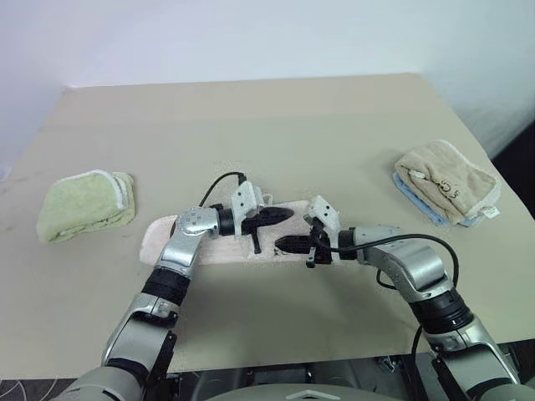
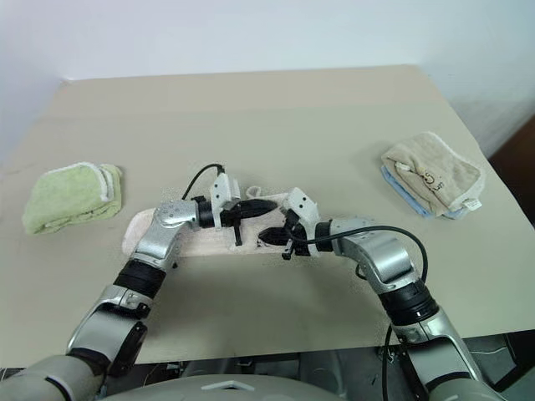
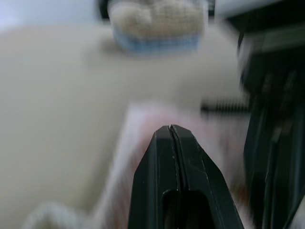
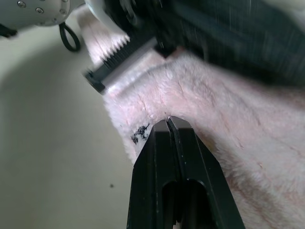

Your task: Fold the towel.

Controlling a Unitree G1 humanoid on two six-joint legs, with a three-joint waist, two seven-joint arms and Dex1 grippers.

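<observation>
Lying as a long folded strip on the table (image 1: pixel 351 117), the towel (image 4: pixel 228 114) sits under both grippers. Left gripper (image 1: pixel 282 215) is fully closed, holding nothing, pointing across the strip toward the right gripper (image 1: pixel 282 244). That one is closed too, holding the towel's edge, tips beside the towel's dark mark (image 4: pixel 139 133).

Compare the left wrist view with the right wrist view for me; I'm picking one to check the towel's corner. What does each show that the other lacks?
The left wrist view alone has the beige towel stacked on a blue one at the far end of the table.

The right wrist view alone has the dark embroidered mark on the pink pile, beside the right claw, which is shut.

Both share the pale pink towel lying under a shut claw; the left claw is closed above it too.
</observation>
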